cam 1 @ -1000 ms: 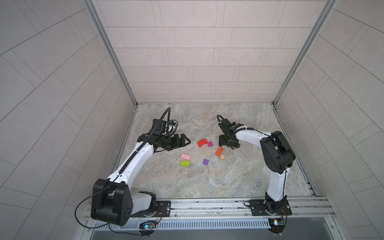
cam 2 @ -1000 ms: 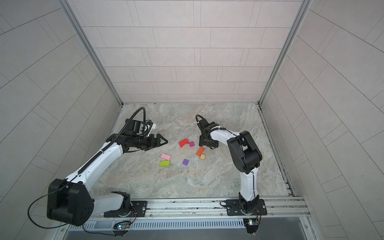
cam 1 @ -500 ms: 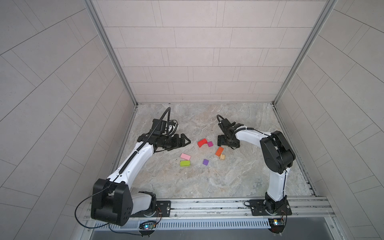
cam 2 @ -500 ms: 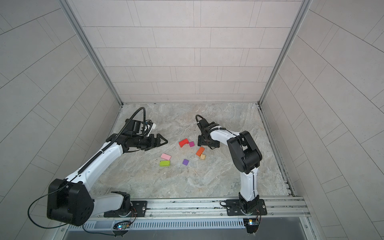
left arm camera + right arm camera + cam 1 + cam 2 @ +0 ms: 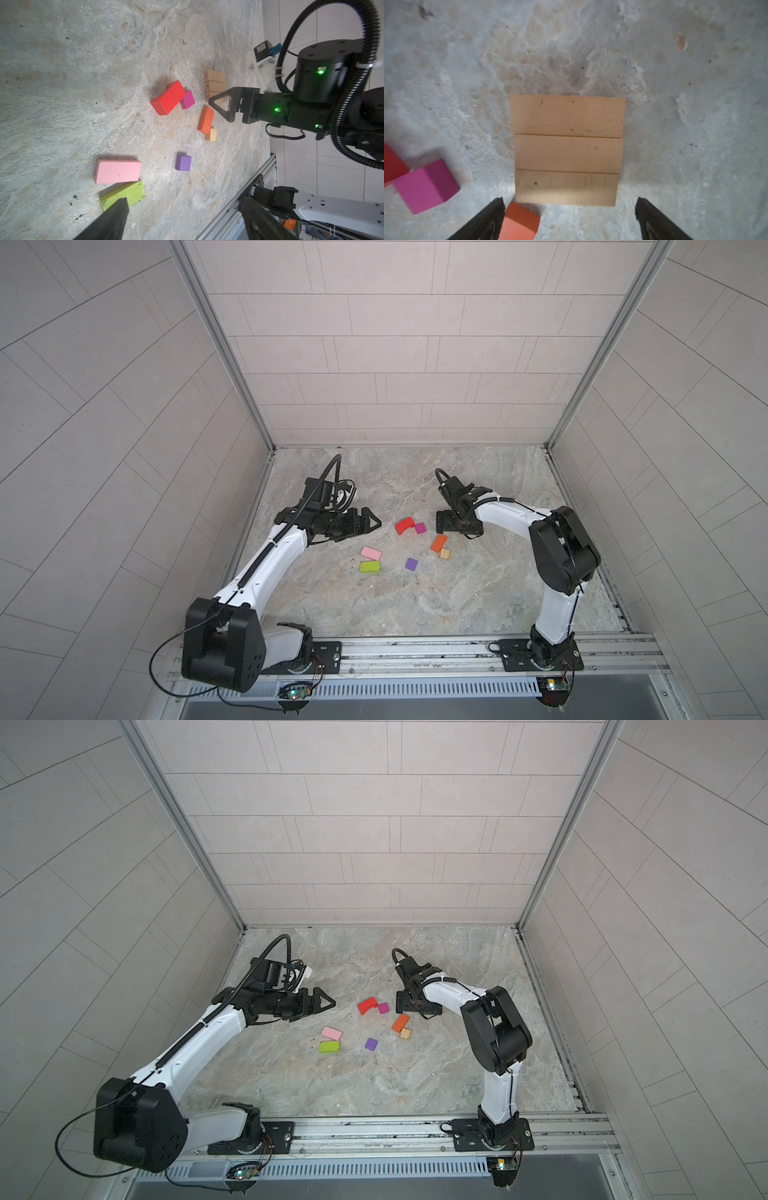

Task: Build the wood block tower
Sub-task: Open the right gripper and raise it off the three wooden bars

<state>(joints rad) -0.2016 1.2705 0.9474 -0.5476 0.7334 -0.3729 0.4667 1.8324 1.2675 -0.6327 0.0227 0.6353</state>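
Note:
Three tan bars (image 5: 568, 149) lie flat side by side on the floor, just ahead of my open right gripper (image 5: 569, 207), which hangs over them and hides them in both top views. An orange block (image 5: 439, 543) lies beside one of its fingers, with a small tan block (image 5: 445, 554) against it. The red arch (image 5: 405, 525) touches the magenta cube (image 5: 420, 528). Pink (image 5: 371, 553) and lime green (image 5: 370, 567) blocks lie together, and the purple cube (image 5: 411, 564) sits alone. My left gripper (image 5: 372, 524) is open and empty, left of the red arch.
The blocks lie on a marbled stone floor (image 5: 415, 605) enclosed by tiled walls. A metal rail (image 5: 415, 651) with both arm bases runs along the front edge. The right arm's elbow (image 5: 561, 547) rises right of the blocks.
The right gripper's jaws have spread wider above the tan bars. The right arm's elbow has shifted right and slightly toward the front; the left arm stays where it was, and no block has moved.

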